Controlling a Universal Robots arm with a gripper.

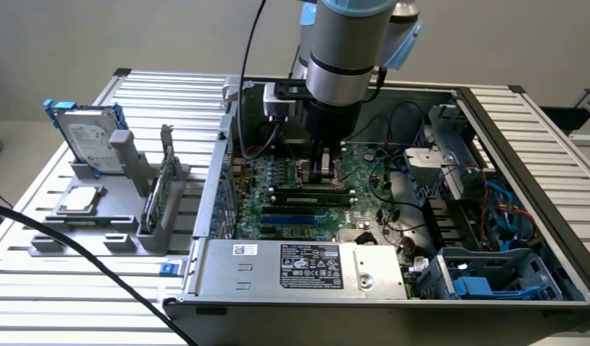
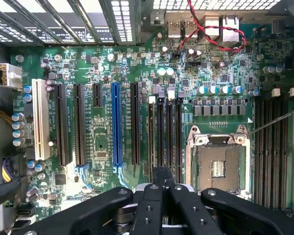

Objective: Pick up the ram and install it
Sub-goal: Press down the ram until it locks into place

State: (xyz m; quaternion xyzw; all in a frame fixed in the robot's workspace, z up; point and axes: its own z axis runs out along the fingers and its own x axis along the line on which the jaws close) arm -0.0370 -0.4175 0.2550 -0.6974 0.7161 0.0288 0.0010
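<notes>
I am hovering my gripper (image 2: 161, 188), fingers pressed together and holding nothing, over the motherboard's (image 2: 103, 112) black slots (image 2: 164, 132), beside the empty processor socket (image 2: 218, 166).

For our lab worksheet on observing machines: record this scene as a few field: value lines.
gripper: low inside the open computer case, over the black slots
motherboard: green, with its processor socket empty
rack: outside the case, on the exterior view's left
on the rack: hard drive, silver processor chip, slim green board standing upright
</notes>
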